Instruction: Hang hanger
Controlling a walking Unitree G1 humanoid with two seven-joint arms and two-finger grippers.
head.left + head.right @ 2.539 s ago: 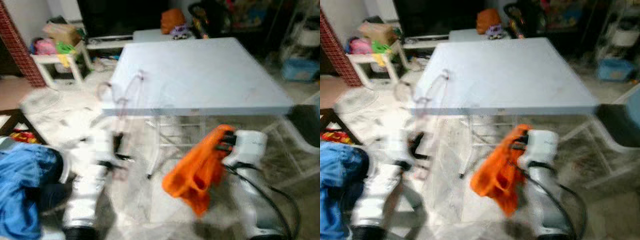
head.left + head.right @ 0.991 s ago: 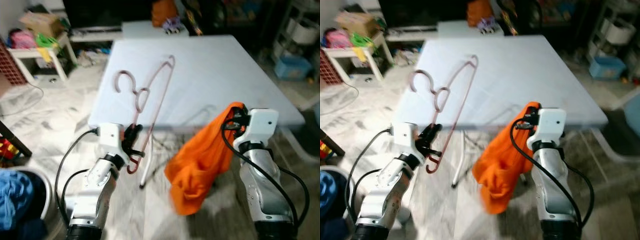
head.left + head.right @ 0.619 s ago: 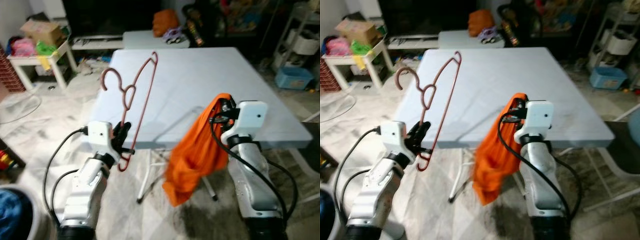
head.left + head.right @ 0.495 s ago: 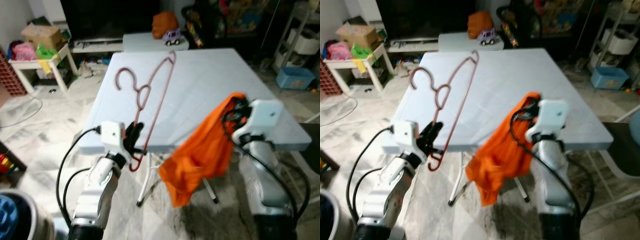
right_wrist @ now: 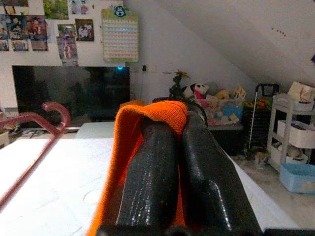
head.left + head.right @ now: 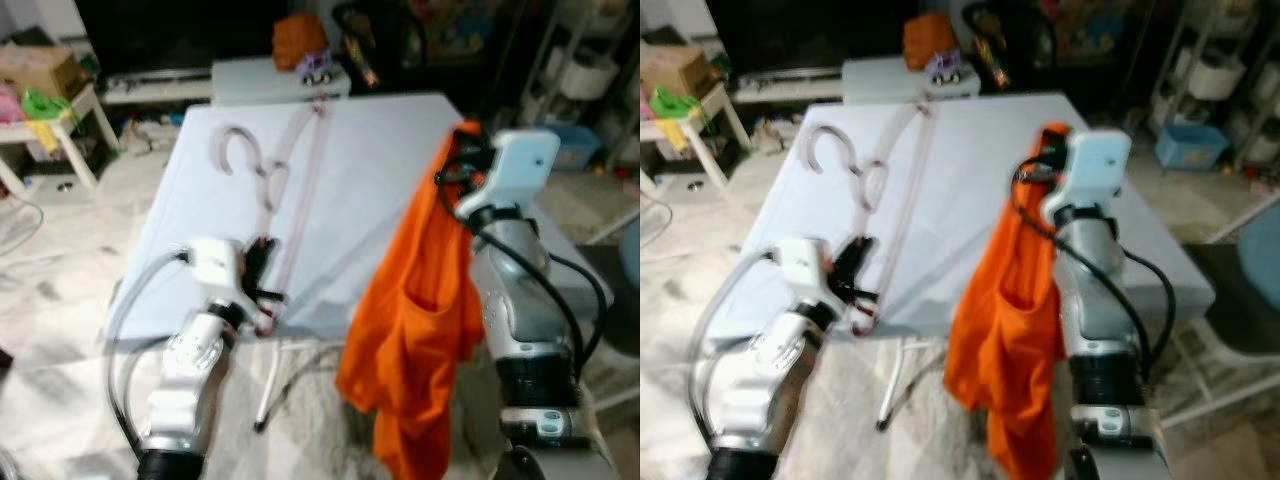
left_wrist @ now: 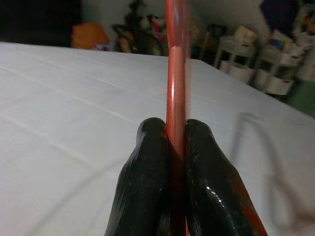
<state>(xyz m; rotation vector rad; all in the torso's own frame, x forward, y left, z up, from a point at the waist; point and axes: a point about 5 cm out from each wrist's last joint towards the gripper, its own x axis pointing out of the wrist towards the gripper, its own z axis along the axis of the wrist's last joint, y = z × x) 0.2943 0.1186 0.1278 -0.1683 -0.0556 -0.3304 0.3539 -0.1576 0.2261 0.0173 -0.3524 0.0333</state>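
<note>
Two black fingers (image 5: 152,177) of the right gripper (image 5: 178,129) pressed together, pinching a fold of orange cloth (image 5: 147,114) that drapes over their tips and down one side. Beyond, a pale tabletop (image 5: 54,182), with the curled end and two bars of a pinkish-red hanger (image 5: 34,137) reaching in above it. Farther back, a dark television screen (image 5: 69,91) against a white wall, photos and a calendar-like chart (image 5: 119,33) above it, toys and a white shelf rack (image 5: 290,123) off to the side.
</note>
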